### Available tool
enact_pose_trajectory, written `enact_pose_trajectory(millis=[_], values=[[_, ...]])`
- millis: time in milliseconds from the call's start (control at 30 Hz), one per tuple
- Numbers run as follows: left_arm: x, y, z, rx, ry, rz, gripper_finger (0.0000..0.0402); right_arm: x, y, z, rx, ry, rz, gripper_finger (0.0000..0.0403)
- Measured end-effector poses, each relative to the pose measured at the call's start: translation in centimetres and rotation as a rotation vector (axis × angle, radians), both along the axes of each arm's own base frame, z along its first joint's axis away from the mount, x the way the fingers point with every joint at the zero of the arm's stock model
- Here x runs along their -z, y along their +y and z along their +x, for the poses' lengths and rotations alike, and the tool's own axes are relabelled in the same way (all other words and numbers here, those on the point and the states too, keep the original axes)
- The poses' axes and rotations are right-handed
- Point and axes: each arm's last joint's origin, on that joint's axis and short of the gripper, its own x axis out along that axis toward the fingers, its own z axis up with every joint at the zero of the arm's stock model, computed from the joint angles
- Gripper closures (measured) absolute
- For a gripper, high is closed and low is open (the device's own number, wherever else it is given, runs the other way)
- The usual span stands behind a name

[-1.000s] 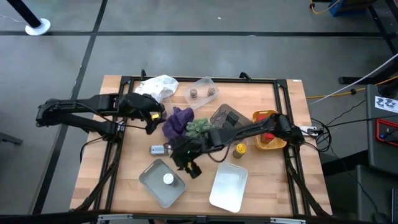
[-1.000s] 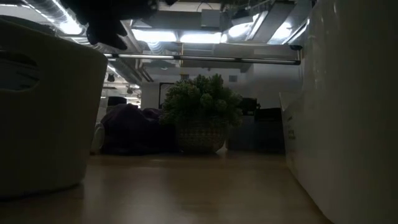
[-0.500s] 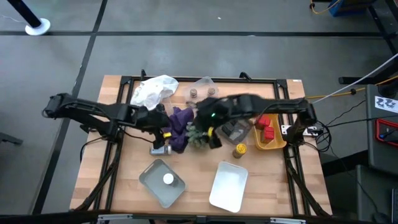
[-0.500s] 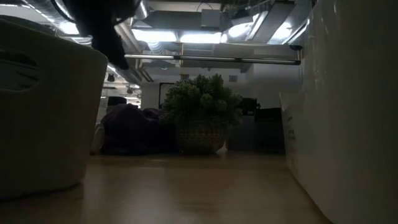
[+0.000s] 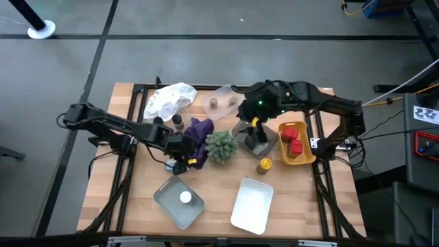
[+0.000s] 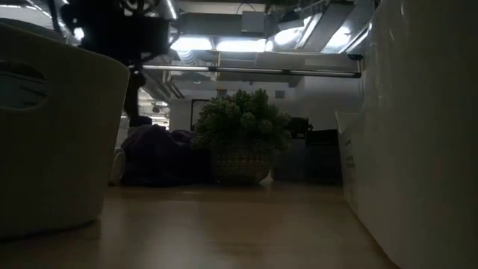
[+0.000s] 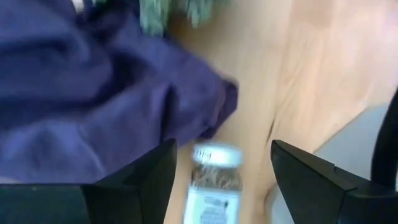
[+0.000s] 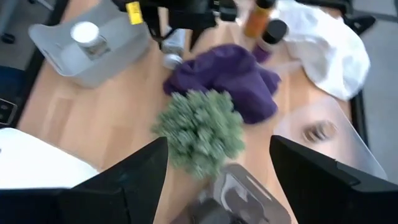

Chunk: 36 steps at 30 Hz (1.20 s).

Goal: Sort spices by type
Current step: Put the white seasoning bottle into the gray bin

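the left gripper [image 5: 184, 163] is hanging low over the tabletop [image 5: 137, 199] at the edge of the purple cloth [image 5: 199, 132]; its fingers [image 7: 134, 186] are standing apart on either side of a white-capped clear glass jar [image 7: 213, 180] lying on the wood, not closed on it; the right gripper [image 5: 255, 127] is sitting above the dark tray [image 5: 255, 140], its fingers [image 8: 130, 180] spread with nothing between them, looking toward the spiky green plant [image 8: 200, 129]; another white-capped jar [image 5: 185, 198] is standing in the grey tray [image 5: 164, 199]; red tins [image 5: 293, 139] are lying in the yellow bin [image 5: 303, 159]; a yellow-capped jar [image 5: 264, 165] is standing just beside that bin; two brown-capped jars [image 5: 223, 103] are sitting in the clear tray [image 5: 226, 91].
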Motion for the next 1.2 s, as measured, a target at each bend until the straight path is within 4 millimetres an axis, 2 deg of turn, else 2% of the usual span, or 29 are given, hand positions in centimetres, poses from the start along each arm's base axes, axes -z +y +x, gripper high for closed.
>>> enact_pose_trajectory(millis=[333, 533, 1067, 1200], values=[[2.8, -0.1, 0.5, 0.010, 0.185, 0.026, 0.0157, -0.2, -1.7, -1.1, 0.058, 0.032, -0.010, 0.0123], [4.4, -0.2, 1.1, 0.054, 0.243, 0.045, 0.0157, -0.2, -1.6, -1.2, 0.054, 0.041, -0.010, 0.0123], [6.5, -0.3, 1.7, 0.078, 0.313, 0.069, 0.0157, -0.1, -1.6, -1.2, 0.053, 0.047, -0.009, 0.0123], [6.5, -0.3, 1.7, 0.030, 0.314, 0.044, 0.0157, -0.1, -1.6, -1.2, 0.053, 0.048, -0.009, 0.0123]])
